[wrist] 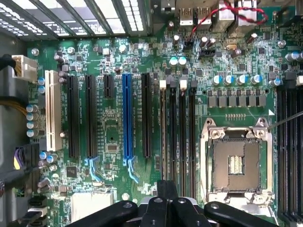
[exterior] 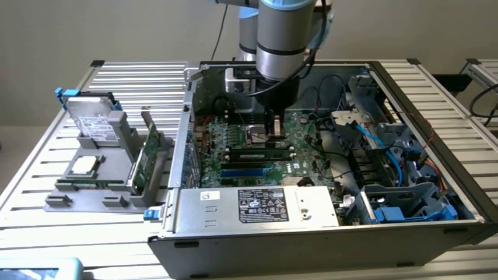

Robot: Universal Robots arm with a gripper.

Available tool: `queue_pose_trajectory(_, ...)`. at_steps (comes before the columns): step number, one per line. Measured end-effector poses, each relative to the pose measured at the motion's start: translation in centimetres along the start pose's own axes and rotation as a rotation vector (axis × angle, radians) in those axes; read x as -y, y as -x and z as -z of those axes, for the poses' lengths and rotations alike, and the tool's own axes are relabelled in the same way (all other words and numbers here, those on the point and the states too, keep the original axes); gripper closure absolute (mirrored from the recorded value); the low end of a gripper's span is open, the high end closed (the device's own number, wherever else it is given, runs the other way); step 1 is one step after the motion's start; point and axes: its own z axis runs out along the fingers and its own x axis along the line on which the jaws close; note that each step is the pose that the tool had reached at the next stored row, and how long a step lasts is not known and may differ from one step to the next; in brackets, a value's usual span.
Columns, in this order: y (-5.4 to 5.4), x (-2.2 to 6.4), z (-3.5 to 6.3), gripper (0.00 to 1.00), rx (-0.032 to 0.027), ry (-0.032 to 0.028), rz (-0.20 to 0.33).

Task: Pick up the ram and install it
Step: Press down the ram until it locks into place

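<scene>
The ram [exterior: 259, 156] is inside the open computer case [exterior: 435, 146]. It stands on its edge in one of the long slots of the motherboard [exterior: 300, 125], with its dark chips facing the camera of the exterior view. Its long axis runs from the exterior view's left to the exterior view's right, parallel to the blue slots [exterior: 245, 169] just in front of it. I judge that it sits in its slot already, though from this angle I cannot say if it is pressed fully down.

The gripper [exterior: 272, 133] hangs straight down from the arm [exterior: 284, 35] over the board, just behind the ram as the exterior view shows it, near it but, as it seems, not touching. The jaws are closed together and nothing is seen between them. In the wrist view the gripper [wrist: 166, 196] points over a group of narrow black slots [wrist: 178, 132], beside the empty processor socket [wrist: 235, 163].

Outside the case, on the desk [exterior: 46, 163], a grey holder [exterior: 86, 192] carries a broader green card [exterior: 151, 153] and a hard drive [exterior: 92, 121]
</scene>
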Motion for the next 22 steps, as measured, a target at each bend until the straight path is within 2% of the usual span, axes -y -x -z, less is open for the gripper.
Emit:
queue_pose_trajectory(13, -0.2, -4.59, 0.01, 0.89, 0.0000, -0.0001, -0.001)
queue_pose_trajectory(22, -0.2, -5.40, -0.08, 0.89, -0.0003, -0.0001, -0.001)
